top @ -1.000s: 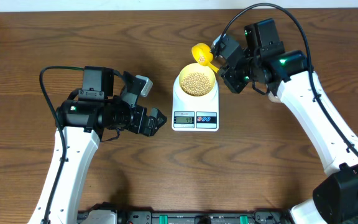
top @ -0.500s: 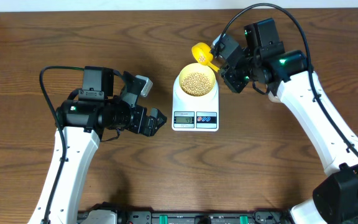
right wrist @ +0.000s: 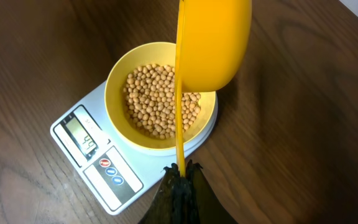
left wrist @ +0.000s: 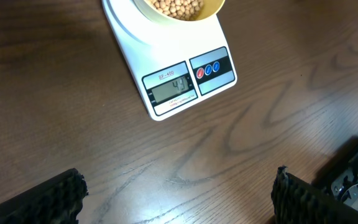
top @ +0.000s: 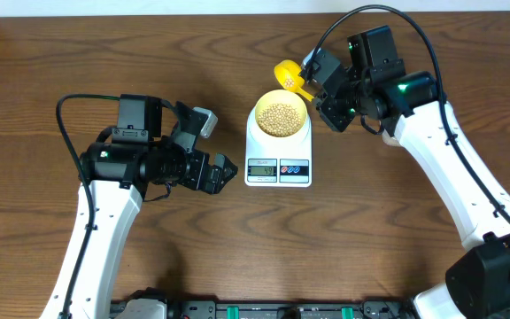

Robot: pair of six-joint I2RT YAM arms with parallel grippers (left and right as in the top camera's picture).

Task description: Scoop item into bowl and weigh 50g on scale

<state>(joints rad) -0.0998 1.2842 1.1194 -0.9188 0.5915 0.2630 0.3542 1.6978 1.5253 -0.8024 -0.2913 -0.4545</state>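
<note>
Beans [right wrist: 160, 102] round and matte, smooth yellow bowl [right wrist: 114, 115], flat white scale [right wrist: 135, 169]

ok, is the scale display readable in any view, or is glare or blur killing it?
Left wrist: display sharp, no glare, digits fairly clear. Overhead: too small to read. Right wrist: skewed but in focus; the yellow scoop crowds the top.

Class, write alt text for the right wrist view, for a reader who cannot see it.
The right gripper holds a yellow scoop by its handle, turned on edge near the rim of a pale yellow bowl of tan beans. The bowl sits on a white scale on a wooden table.
</note>
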